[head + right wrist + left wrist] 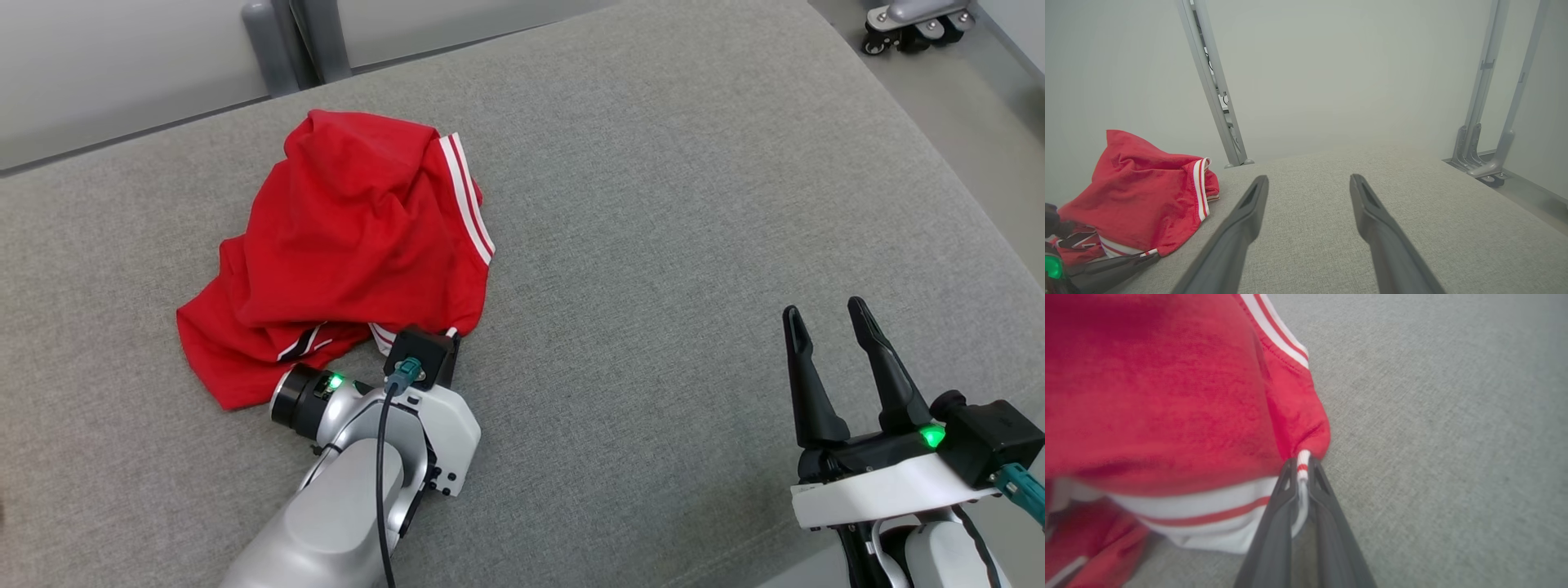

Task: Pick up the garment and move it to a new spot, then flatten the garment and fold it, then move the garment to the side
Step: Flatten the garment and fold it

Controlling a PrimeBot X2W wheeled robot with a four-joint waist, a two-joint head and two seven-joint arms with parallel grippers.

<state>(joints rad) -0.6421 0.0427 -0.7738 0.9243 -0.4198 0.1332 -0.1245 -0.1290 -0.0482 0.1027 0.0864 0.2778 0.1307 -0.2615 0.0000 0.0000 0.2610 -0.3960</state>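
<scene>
The garment (351, 245) is a crumpled red piece with white-and-red striped trim, heaped on the left half of the grey padded surface (694, 204). In the left wrist view my left gripper (1301, 462) is shut on the striped hem at the near right corner of the garment (1159, 396). From the head, the left wrist (420, 359) sits at that same near edge, fingers hidden under it. My right gripper (829, 314) stands open at the lower right, well clear of the cloth; the right wrist view has its fingers (1251, 204) spread over bare surface, the garment (1139, 196) to their left.
Grey metal uprights (282, 41) rise behind the surface's far edge. A wheeled base (914, 20) stands on the floor at the far right. The surface's right edge (971, 188) drops to the floor. Open grey surface stretches between the garment and my right gripper.
</scene>
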